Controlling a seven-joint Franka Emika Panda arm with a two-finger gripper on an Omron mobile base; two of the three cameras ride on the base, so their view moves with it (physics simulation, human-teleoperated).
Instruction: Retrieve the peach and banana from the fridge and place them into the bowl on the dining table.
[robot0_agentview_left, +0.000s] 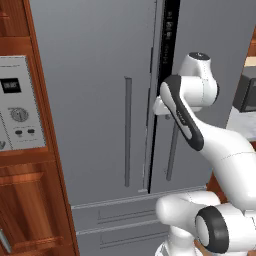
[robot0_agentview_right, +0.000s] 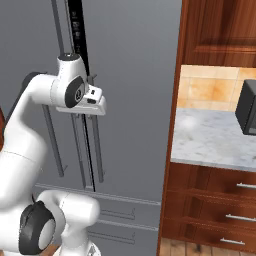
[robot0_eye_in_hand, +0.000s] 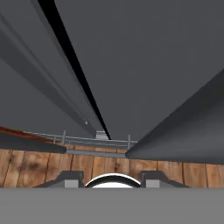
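Note:
The tall grey fridge (robot0_agentview_left: 95, 75) (robot0_agentview_right: 135, 75) fills the middle of both base views. A narrow dark gap (robot0_agentview_left: 167, 45) (robot0_agentview_right: 77, 30) runs between its two doors, and the right door is shut. My white hand (robot0_agentview_left: 161, 106) (robot0_agentview_right: 95, 102) hangs right at this gap, close to the right door's bar handle (robot0_agentview_left: 172, 150) (robot0_agentview_right: 97, 150), and points down along the fridge front (robot0_eye_in_hand: 153, 52). My gripper (robot0_eye_in_hand: 113, 178) is open, its fingertips (robot0_eye_in_hand: 72, 178) far apart with nothing between them. The peach, banana, bowl and dining table are out of view.
A reddish wood cabinet with a white control panel (robot0_agentview_left: 17, 105) stands left of the fridge. To the right is a marbled wall counter (robot0_agentview_right: 210, 140) with a black appliance (robot0_agentview_right: 247, 107) and wood drawers (robot0_agentview_right: 215, 200). Fridge drawers (robot0_agentview_left: 120, 215) sit below; a plank floor (robot0_eye_in_hand: 43, 162) lies underneath.

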